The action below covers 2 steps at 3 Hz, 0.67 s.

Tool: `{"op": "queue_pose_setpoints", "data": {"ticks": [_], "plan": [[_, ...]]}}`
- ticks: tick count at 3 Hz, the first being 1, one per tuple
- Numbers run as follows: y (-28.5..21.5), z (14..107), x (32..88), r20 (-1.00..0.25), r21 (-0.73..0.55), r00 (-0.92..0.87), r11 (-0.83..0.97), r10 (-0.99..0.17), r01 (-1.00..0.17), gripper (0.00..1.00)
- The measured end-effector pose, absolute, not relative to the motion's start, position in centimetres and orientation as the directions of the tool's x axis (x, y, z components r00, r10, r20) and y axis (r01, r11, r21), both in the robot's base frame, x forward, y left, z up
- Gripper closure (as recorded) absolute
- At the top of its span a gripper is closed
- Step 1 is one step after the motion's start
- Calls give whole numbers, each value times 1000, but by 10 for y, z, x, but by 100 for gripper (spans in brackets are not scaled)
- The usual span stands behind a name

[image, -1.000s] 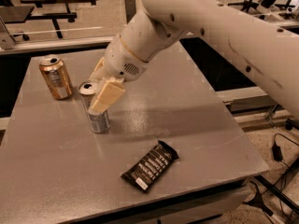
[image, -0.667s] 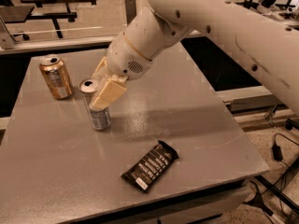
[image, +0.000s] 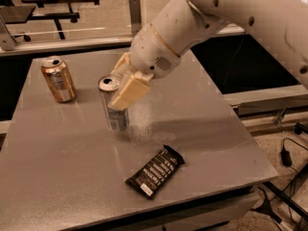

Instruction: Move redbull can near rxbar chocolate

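Note:
The redbull can (image: pixel 114 117), tall, slim and silver-grey, stands upright near the middle of the grey table (image: pixel 207 129). My gripper (image: pixel 117 94) reaches down from the upper right and is shut on the can's upper half. One cream finger (image: pixel 130 91) lies across the can's front; the other is mostly hidden behind it. I cannot tell if the can's base touches the table. The rxbar chocolate (image: pixel 155 171), a flat black wrapper with white text, lies diagonally near the table's front edge, to the front right of the can and apart from it.
A shorter copper-gold can (image: pixel 57 79) stands at the table's back left. The white arm (image: pixel 231 18) spans the upper right. The table's right and front edges drop to the floor, with cables (image: pixel 288 153) at right. Metal frames (image: pixel 57 13) stand behind.
The gripper and the redbull can have shifted to the right together, away from the copper-gold can. The rxbar chocolate and the copper-gold can have not moved.

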State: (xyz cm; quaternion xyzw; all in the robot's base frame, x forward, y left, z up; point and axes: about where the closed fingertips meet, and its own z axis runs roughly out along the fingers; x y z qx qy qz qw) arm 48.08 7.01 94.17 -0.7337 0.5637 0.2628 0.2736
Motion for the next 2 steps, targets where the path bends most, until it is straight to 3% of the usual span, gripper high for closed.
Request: {"op": "queue_pose_setpoints", "data": {"ticks": [2], "plan": [[32, 939, 451, -688, -78, 193, -193, -700, -978, 100]]}}
